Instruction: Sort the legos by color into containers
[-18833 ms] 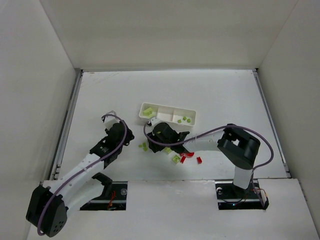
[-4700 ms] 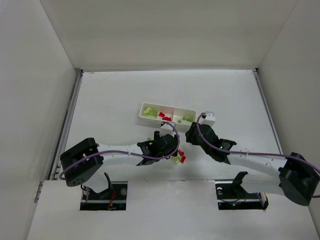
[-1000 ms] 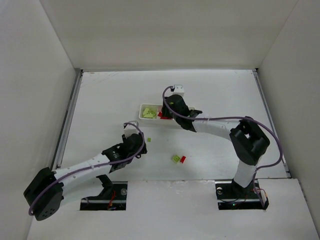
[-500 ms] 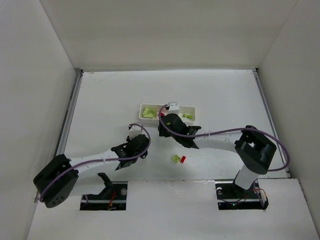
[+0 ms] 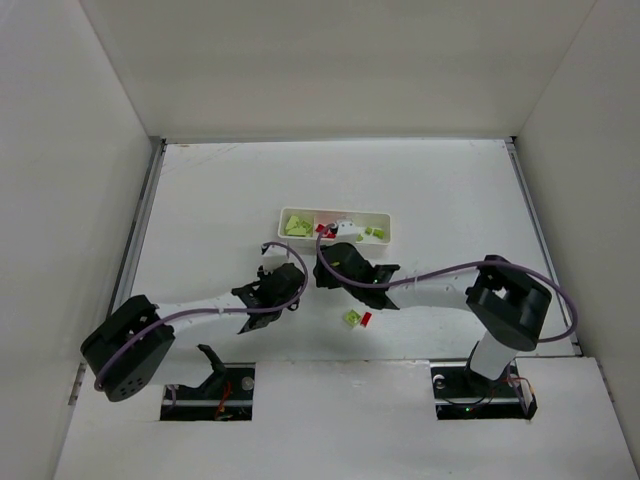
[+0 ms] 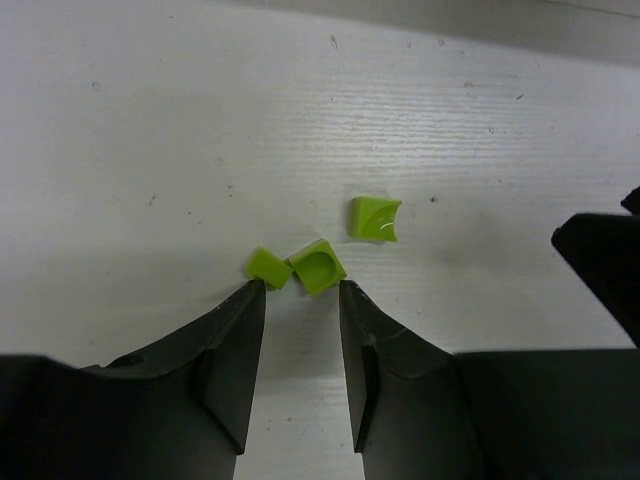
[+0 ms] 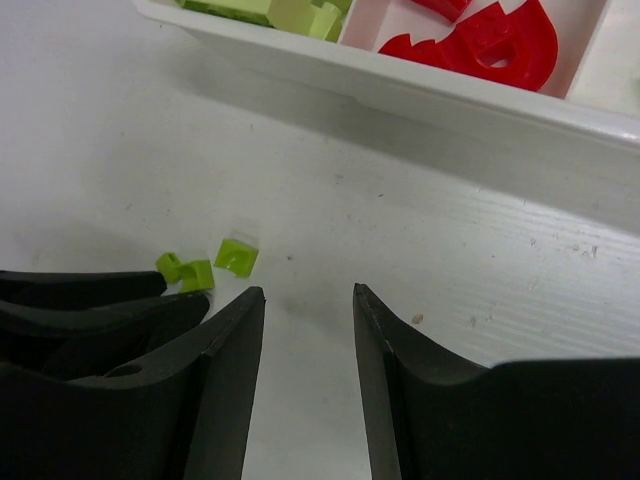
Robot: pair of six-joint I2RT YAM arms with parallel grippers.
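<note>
White walls are seen closing in a white table [image 5: 210, 190] on three sides. Two arms are stretched across it from the near edge. The left arm [image 5: 200, 305] is laid toward 2 o'clock and the right arm [image 5: 440, 285] is bent back toward 9 o'clock, so both wrists are found near each other at mid-table.

At 12 o'clock from them the long white tray [image 5: 340, 211] is set, its three compartments side by side. Its 9 o'clock compartment is filled with green legos [image 5: 297, 225]. Its middle one is filled with red legos [image 5: 325, 231], and more green pieces [image 5: 372, 233] are seen in its 3 o'clock one.

The left gripper [image 6: 300, 300] is held close to the table, its fingers spread and nothing pinched between them. Just beyond its tips, at 12 o'clock in its wrist view, a small green lego [image 6: 267, 268] is seen just beside a larger green lego [image 6: 318, 266], seemingly touching it. A third green lego [image 6: 375, 218] is set slightly apart at 1 o'clock.

The right gripper [image 7: 308, 300] is likewise parted and empty over bare table. The same three pieces are seen at 10 o'clock from its tips, and the tray wall at 12 o'clock.

In the top view a stray green lego [image 5: 351, 317] and a stray red lego [image 5: 366, 319] are seen side by side at 5 o'clock from the grippers, well apart from the tray.
</note>
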